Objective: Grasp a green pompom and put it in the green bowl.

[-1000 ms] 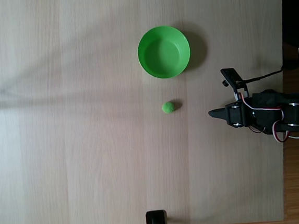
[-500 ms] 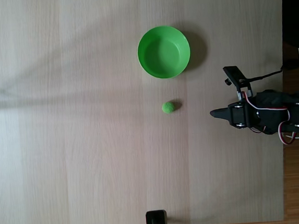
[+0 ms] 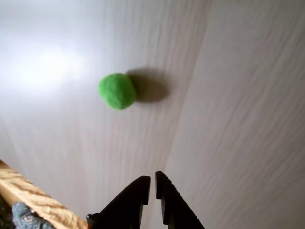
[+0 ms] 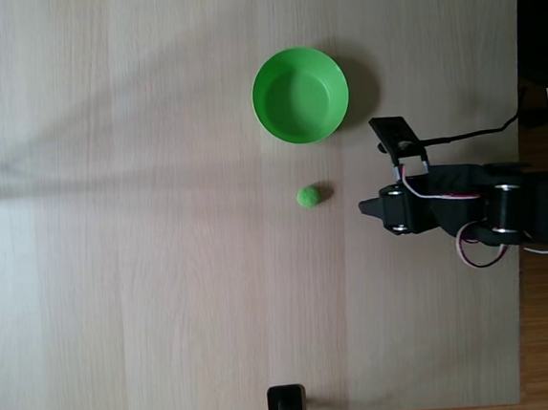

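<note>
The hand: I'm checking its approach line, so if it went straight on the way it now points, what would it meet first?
Probably bare table. In the fixed view the hand points left, and the small fuzzy green pompom lies just off that line toward the round green plastic bowl. Its height above the light wooden table is unclear.

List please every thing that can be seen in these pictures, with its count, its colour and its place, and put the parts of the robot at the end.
Small fuzzy green pompom: one, bright green, lying on the table in the fixed view, below the bowl and apart from it; in the wrist view it lies ahead of the fingertips, somewhat to the left.
Round smooth plastic green bowl: one, bright green, upper middle of the fixed view, nothing inside.
Light wooden table: one, pale wood.
Black object: one, at the table's bottom edge in the fixed view; what it is I cannot tell.
Black robot arm: one, entering from the right in the fixed view.
Gripper: one, black, fingers almost together, right of the pompom in the fixed view, holding nothing.
</note>
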Motion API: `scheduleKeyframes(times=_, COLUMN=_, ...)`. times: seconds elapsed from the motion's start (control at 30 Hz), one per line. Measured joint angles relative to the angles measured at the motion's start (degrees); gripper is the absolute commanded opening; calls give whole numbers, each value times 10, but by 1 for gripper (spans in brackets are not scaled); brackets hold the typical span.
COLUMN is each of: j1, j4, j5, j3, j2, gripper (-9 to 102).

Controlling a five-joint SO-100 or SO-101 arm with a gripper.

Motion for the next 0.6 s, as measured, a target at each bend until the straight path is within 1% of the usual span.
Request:
scheduleKeyframes(times=0.27, j1=0, j4=0, j5=1, j3=-117, j2=-128, gripper=0)
scheduleKeyframes(times=0.47, j1=0, j4=0, j5=0, j3=-171, j2=-214, gripper=0)
scheduleKeyframes(times=0.6, j1=10, j4=-1, j5=0, j3=-184, j2=-249, gripper=5)
